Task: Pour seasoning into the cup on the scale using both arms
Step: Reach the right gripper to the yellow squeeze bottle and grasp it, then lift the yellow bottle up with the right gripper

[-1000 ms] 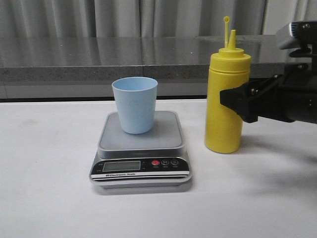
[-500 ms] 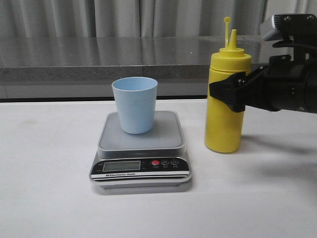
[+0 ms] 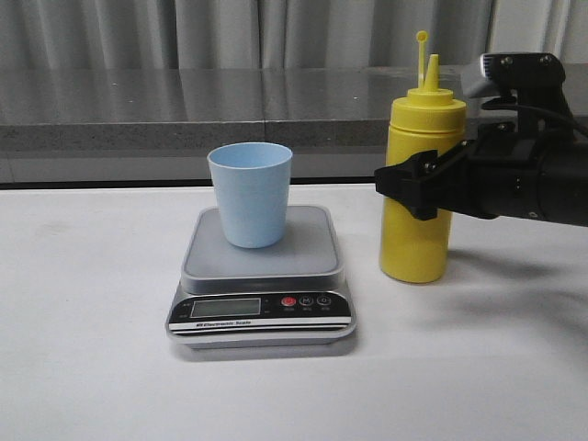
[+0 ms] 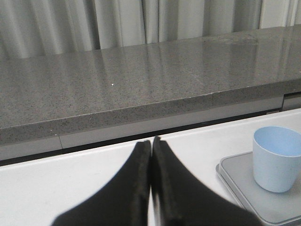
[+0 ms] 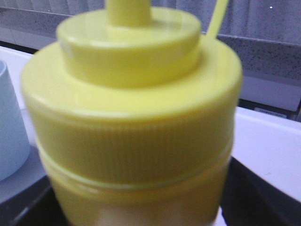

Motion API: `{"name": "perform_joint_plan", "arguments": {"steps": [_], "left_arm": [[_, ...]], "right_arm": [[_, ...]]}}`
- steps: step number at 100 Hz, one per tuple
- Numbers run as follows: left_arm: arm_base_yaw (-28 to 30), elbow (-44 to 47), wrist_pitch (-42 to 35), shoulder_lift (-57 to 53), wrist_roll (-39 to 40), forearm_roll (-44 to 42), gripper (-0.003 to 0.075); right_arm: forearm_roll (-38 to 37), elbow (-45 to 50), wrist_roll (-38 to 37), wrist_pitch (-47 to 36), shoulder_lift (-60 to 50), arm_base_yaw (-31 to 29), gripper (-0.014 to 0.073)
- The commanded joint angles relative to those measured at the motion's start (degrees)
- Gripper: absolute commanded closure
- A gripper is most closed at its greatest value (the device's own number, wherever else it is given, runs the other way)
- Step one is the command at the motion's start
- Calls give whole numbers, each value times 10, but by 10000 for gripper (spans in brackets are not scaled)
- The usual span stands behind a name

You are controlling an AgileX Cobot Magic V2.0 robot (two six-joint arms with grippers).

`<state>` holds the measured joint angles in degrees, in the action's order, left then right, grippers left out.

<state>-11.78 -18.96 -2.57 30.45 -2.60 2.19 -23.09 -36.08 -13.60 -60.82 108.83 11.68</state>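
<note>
Looks like a lab / robot test setup, not a home kitchen: plain white table (image 3: 83,367), a long grey speckled stone ledge (image 3: 184,110) behind it, and pale grey curtains (image 3: 138,32) closing off the whole bkgd. Black robot arm w/ grey camera housing (image 3: 514,69) reaches in over the table. Only props are a digital scale (image 3: 262,312), blue cup (image 3: 250,195) & yellow squeeze bottle (image 3: 418,239).

cup (image 3: 250,194) on scale (image 3: 261,278), seasoning (image 3: 420,179) standing right of scale
</note>
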Motion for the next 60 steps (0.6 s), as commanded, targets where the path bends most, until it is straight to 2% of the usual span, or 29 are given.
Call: {"name": "perform_joint_plan", "arguments": {"steps": [1,17,29,43,60], "left_arm": [[2,-15,-47,2,2,3,738],[2,-15,-47,2,2,3,738],[2,-15,-47,2,2,3,738],[2,-15,-47,2,2,3,738],[2,-15,-47,2,2,3,738]], "right_arm": [[-3,-13,-3,-47,-21,1,96],[-3,-13,-3,-50,-20,1,369],[-2,-13,-3,-85,-20,0,500],[-2,-13,-3,-113,-22,-1,525],[-13,-13,29,-70,-44,-1,525]]}}
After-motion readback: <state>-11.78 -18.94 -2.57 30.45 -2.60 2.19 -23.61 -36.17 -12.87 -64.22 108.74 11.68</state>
